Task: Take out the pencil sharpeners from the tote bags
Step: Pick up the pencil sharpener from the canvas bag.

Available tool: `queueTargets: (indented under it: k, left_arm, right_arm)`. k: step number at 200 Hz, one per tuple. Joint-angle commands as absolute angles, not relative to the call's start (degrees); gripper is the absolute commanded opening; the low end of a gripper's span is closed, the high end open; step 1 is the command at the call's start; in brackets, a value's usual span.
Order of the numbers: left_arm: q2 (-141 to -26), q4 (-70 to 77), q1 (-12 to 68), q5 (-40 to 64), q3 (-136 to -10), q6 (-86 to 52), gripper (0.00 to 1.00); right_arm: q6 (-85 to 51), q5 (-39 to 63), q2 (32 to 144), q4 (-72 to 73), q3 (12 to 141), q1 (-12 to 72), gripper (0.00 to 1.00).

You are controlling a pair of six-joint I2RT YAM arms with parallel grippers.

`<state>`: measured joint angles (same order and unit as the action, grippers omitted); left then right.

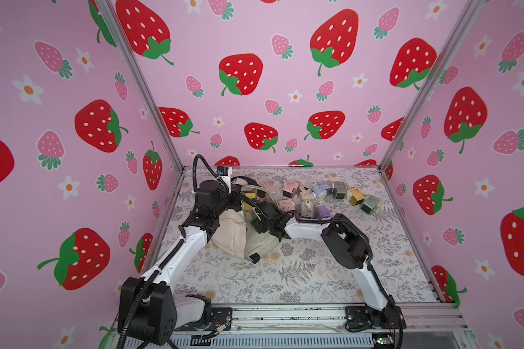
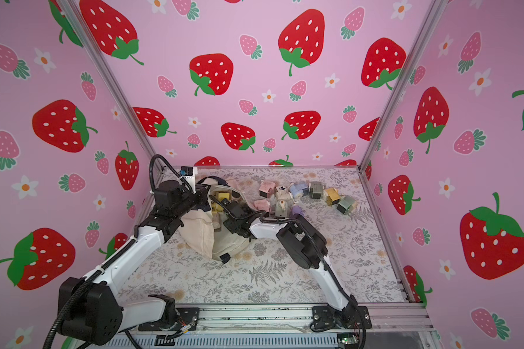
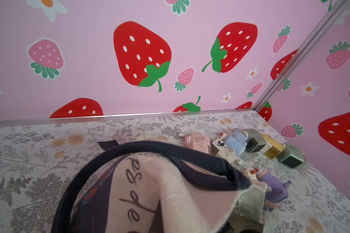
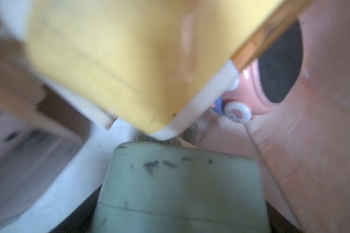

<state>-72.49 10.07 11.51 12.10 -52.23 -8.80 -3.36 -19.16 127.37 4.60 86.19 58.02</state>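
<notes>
Grey-green sharpener (image 4: 180,181) fills the right wrist view, sitting between the dark jaws of the right pincer (image 2: 229,211) inside the tote (image 1: 230,238). The jaws stand wide on either side of it, but I cannot tell whether they press it. The mouth of the tote is lifted open by the left pincer (image 1: 238,198), clamped on the rim near the navy handle (image 3: 170,153).

For a clean lift, I judge the right pincer should close squarely on the flat sides. It should then draw out through the mouth without snagging canvas.

Inside the tote a yellow sharpener (image 4: 129,60) leans on the grey-green one, with a pink sharpener (image 4: 251,94) behind; more may be hidden. A cluster of sharpeners (image 1: 324,196) lies out on the table (image 1: 300,272), just beside the tote.
</notes>
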Motion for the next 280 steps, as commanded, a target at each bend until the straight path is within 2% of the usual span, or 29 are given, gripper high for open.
queueTargets:
  k: [1,184,259,280]
  left_arm:
    - [-71.9,16.1,11.9,14.5,-56.3,-7.7,0.0]
    - [-72.0,16.1,11.9,14.6,-56.4,-7.7,0.0]
    - [-71.9,16.0,11.9,14.6,-56.4,-7.9,0.0]
    - [-71.9,16.0,11.9,14.6,-56.4,-7.9,0.0]
  right_arm:
    - [-2.9,-18.9,122.6,4.1,83.5,59.1,0.7]
    - [-0.3,-13.9,97.1,12.1,63.5,61.9,0.67]
    - [-0.8,-15.4,98.9,11.9,63.8,61.6,0.67]
    - [-2.4,-14.3,101.9,11.0,65.9,61.0,0.75]
